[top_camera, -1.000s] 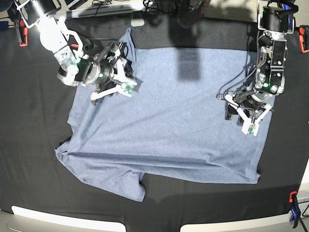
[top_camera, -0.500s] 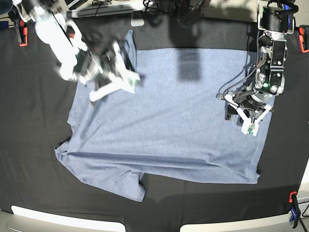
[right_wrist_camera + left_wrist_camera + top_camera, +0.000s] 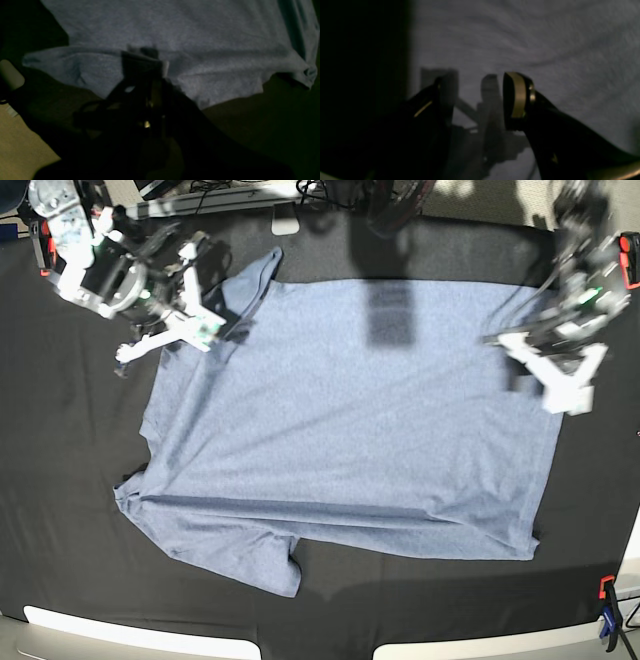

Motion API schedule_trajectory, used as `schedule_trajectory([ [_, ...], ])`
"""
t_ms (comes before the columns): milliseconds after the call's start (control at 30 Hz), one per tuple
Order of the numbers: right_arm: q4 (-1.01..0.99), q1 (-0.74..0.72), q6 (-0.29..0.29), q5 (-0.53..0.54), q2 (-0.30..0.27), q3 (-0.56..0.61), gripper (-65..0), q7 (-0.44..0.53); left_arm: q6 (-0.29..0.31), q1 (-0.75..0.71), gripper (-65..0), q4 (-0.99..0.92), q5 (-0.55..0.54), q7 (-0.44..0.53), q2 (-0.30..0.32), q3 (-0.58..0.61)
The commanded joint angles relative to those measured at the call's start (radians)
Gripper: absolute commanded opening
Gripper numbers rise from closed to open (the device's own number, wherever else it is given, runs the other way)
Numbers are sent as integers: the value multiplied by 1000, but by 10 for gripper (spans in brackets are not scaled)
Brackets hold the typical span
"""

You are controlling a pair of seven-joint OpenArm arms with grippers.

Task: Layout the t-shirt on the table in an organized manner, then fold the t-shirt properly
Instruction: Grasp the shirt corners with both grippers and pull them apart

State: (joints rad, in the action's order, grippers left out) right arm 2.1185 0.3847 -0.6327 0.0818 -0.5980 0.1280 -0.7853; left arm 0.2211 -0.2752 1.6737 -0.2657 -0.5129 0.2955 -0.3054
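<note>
The t-shirt (image 3: 350, 420) lies spread across the black table (image 3: 70, 480) (lower sleeve bunched). The right gripper (image 3: 170, 335) sits closed beside the upper sleeve, holding a pinch of its fabric. The left gripper (image 3: 555, 370) hovers over the opposite edge, its 2 jaws apart.

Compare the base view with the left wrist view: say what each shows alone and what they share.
Base only: the whole light blue-grey cotton t-shirt spread on the black cloth table, with the right end effector at its upper sleeve. Left wrist only: a close look at the left end effector's open jaws and their shadow on the fabric. Both: shirt fabric and the left end effector.
</note>
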Motion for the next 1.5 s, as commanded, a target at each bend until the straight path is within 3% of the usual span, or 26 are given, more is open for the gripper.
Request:
schedule_trajectory([
  [0,20,-4,2,7,-11,-8,-650,18,0,-21,-371,16,-5,12,2,-38],
  [267,20,-4,2,8,-11,-8,-650,26,4,-136,-370,15,-67,-15,-4,-237],
  [367,20,-5,2,8,-11,-8,-650,26,5,-160,-363,15,-77,-38,-4,-246],
  [467,20,-4,2,7,-11,-8,-650,25,42,-160,-348,14,-99,-104,-4,-246],
  [633,20,-4,2,7,-11,-8,-650,25,69,-159,-349,14,-187,-109,-4,-246],
  [800,20,-5,2,8,-11,-8,-650,26,106,-159,-355,9,-193,-119,-27,-245],
  [933,20,-4,2,7,-11,-8,-650,26,109,-159,-426,-35,-188,-115,-69,-245],
  [1067,21,-2,2,7,-12,-8,-650,25,109,-160,-650,-67,-181,-116,-70,-250],
  [1300,139,121,0,3,-32,-32,-650,-12,113,-161,-650,-61,-182,-161,-70,-299],
  [1467,238,284,1,4,-33,-141,-650,-79,121,-180,-650,-61,-182,-164,-67,-337],
])
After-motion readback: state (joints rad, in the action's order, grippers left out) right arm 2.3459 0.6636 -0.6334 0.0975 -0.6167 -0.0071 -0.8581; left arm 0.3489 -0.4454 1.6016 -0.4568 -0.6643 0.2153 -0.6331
